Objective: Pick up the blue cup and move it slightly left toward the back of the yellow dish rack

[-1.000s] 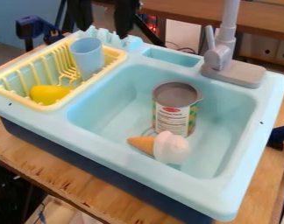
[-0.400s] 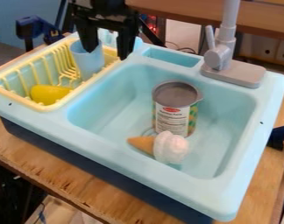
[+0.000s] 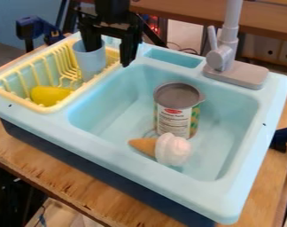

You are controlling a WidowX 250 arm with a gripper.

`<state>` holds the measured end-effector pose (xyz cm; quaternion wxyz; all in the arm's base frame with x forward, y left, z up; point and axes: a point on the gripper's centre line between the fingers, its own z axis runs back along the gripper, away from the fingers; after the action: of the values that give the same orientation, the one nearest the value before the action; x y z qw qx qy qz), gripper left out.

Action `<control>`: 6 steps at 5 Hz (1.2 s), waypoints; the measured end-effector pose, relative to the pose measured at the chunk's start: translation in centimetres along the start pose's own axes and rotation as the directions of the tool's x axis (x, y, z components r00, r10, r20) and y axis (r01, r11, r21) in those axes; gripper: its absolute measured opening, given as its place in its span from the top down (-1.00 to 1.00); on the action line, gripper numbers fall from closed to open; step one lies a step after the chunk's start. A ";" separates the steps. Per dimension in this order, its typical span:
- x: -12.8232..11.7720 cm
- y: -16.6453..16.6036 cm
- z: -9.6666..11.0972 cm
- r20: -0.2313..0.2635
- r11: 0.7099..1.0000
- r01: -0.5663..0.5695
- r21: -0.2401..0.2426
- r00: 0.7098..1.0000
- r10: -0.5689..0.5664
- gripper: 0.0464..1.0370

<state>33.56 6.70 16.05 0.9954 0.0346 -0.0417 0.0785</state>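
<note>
The gripper [image 3: 113, 57] hangs over the back of the sink unit with its fingers spread apart. Its left finger dips into the mouth of the blue cup [image 3: 91, 64], and its right finger hangs outside, to the right of the cup. The cup stands upright in the yellow dish rack [image 3: 64, 104]; a yellow object [image 3: 48, 95] lies near the rack's front. In the basin, a can [image 3: 175, 111] with a grey top stands upright, and a toy ice cream cone [image 3: 170, 150] lies on its side just in front of it.
A grey faucet [image 3: 226, 62] rises at the back right of the light blue sink [image 3: 101, 140]. The sink rests on a wooden table [image 3: 81, 190]. Dark blue clamps [image 3: 31, 29] show at the back left and right edge.
From above the rack's back edge, the gripper has come down, one finger entering the cup. The cup sits almost where it was, shifted very slightly right. The other things have stayed in place.
</note>
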 end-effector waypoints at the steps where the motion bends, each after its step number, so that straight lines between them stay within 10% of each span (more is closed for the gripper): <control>1: 0.0 0.2 -0.1 0.001 1.000 -0.009 -0.007 1.000 0.009 -0.30; 4: 0.2 0.9 1.4 -0.008 0.999 -0.037 -0.002 0.999 0.037 0.90; 6: 0.3 1.2 4.2 0.025 0.998 -0.065 0.009 0.998 0.064 0.95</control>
<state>33.33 7.63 20.33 0.9916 0.0390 -0.0545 0.1103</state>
